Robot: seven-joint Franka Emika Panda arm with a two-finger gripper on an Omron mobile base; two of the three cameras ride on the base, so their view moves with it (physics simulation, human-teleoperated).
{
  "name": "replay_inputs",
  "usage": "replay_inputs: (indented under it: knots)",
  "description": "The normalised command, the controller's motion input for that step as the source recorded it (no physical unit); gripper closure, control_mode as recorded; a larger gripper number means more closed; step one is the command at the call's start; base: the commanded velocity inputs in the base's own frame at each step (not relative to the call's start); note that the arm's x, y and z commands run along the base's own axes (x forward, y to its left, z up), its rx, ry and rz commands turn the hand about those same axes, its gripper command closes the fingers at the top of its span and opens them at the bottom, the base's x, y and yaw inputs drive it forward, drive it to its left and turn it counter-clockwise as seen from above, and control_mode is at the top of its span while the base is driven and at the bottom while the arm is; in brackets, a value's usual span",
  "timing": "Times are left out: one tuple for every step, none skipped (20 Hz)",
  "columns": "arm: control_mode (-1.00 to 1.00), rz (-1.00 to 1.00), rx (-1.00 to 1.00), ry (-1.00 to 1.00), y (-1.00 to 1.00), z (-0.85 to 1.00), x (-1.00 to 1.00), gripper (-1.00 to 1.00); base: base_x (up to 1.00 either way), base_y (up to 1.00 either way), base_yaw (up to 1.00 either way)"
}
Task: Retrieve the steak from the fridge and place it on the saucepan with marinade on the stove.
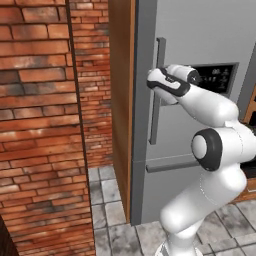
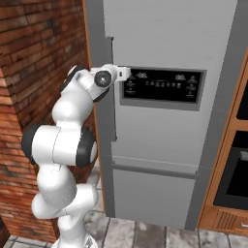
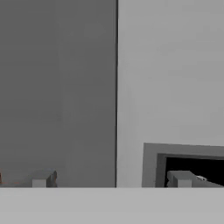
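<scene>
White robot hand (image 3: 111, 180), fingers spread wide and empty, faces the tall grey stainless-steel fridge (image 1: 200, 35) door beside its vertical bar handle (image 1: 158, 90).

Red brick wall (image 1: 40, 125), grey stone floor tiles (image 1: 107, 200) (mottled), wooden cabinet panel (image 1: 120, 100).

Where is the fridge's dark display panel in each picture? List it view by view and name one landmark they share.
Left base view: display panel at upper right, partly behind the gripper.
Right base view: centre, a wide dark strip on the fridge door.
Hand view: lower right corner, inside its grey frame.
Shared landmark: the grey fridge door around the panel.
</scene>
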Motion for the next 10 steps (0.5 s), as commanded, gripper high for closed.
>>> replay_inputs:
  knots:
    - [-1.00,0.00,0.00,0.00,-0.05,0.00,0.63,-1.00,0.00,0.00,0.00]
    - [-1.00,0.00,0.00,0.00,-0.04,0.00,0.64,-1.00,0.00,0.00,0.00]
    - [-1.00,0.00,0.00,0.00,-0.06,0.00,0.63,-1.00,0.00,0.00,0.00]
    - [-1.00,0.00,0.00,0.00,-0.09,0.00,0.62,-1.00,0.00,0.00,0.00]
    - [-1.00,0.00,0.00,0.00,-0.11,0.00,0.61,-1.00,0.00,0.00,0.00]
    - [-1.00,0.00,0.00,0.00,-0.12,0.00,0.61,-1.00,0.00,0.00,0.00]
    - [-1.00,0.00,0.00,0.00,-0.14,0.00,0.60,-1.00,0.00,0.00,0.00]
    - [-1.00,0.00,0.00,0.00,-0.20,0.00,0.59,-1.00,0.00,0.00,0.00]
    - [-1.00,0.00,0.00,0.00,-0.17,0.00,0.61,-1.00,0.00,0.00,0.00]
    - [-1.00,0.00,0.00,0.02,-0.15,0.00,0.64,-1.00,0.00,0.00,0.00]
